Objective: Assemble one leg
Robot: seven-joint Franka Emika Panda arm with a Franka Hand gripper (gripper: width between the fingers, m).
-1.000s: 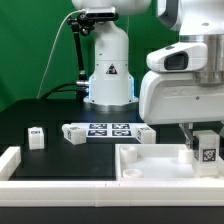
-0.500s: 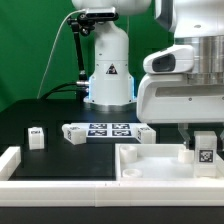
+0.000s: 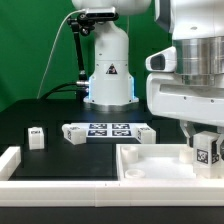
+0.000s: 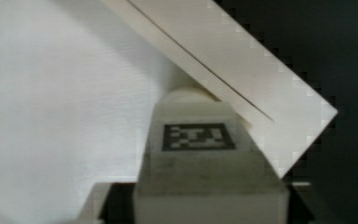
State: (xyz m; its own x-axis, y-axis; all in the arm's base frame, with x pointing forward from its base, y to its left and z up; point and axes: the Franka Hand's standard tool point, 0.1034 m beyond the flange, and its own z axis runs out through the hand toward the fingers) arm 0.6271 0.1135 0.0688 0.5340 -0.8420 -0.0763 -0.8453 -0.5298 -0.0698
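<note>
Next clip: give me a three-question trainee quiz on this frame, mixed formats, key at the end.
1. True or false: the gripper is shut on the leg over the large white moulded piece.
2. In the exterior view, a loose leg stands on the black table at which side? A) left B) right
3. Fill in: the marker board lies in front of the white robot ____.

Key: 1 true; 2 A; 3 base.

White leg bears a black-and-white square tag; marker board white with tags.
</note>
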